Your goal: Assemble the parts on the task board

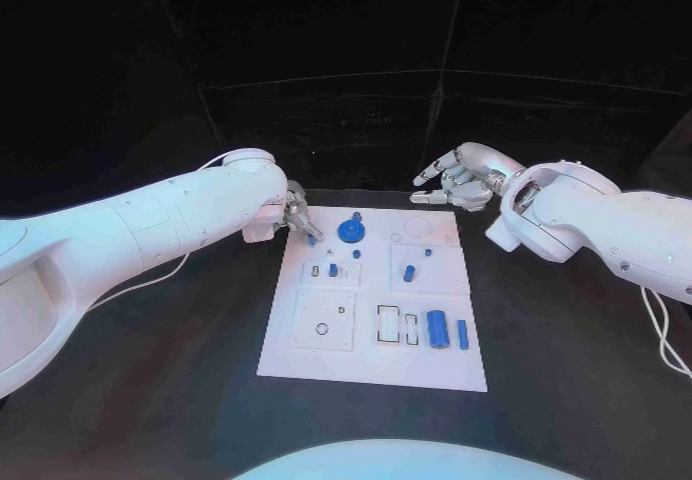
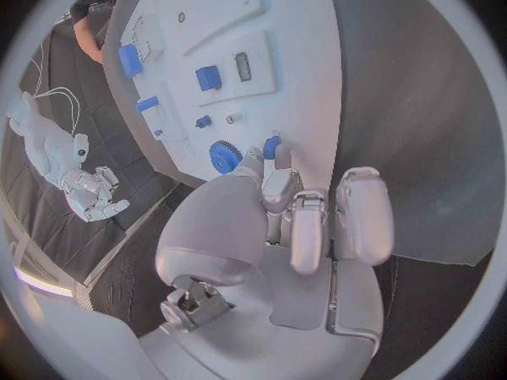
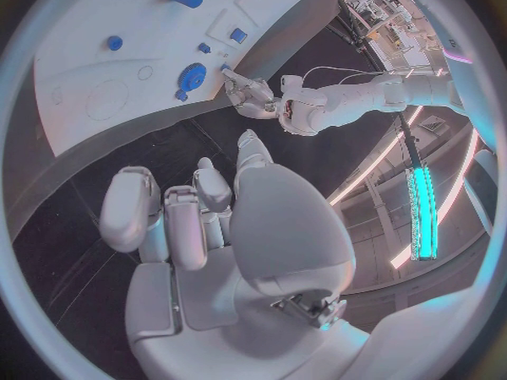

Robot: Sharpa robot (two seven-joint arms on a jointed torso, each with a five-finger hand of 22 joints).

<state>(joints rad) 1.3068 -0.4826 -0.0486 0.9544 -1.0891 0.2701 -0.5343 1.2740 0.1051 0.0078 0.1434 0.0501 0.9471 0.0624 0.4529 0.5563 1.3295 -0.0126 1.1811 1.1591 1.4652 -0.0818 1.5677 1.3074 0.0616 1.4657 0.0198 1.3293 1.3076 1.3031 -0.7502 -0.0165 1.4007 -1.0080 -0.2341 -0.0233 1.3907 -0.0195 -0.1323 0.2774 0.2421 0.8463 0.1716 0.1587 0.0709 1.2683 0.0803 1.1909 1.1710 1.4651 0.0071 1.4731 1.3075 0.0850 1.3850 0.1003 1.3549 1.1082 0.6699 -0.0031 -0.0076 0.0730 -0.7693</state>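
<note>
The left hand [image 1: 296,217] pinched a small blue part [image 2: 271,147] at the board's [image 1: 433,365] far left corner, probably to seat it there. The right hand [image 1: 454,178] hovered off the board, fingers curled and holding nothing, leaving room.

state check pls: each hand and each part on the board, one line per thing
left hand: at the board's far left corner, fingertips pinching a small blue part
right hand: off the board's far right corner, fingers curled, holding nothing
task board: flat on the table
blue gear: lying flat on the board
blue cylinder: lying on its side
blue bar: lying flat beside the cylinder
</note>
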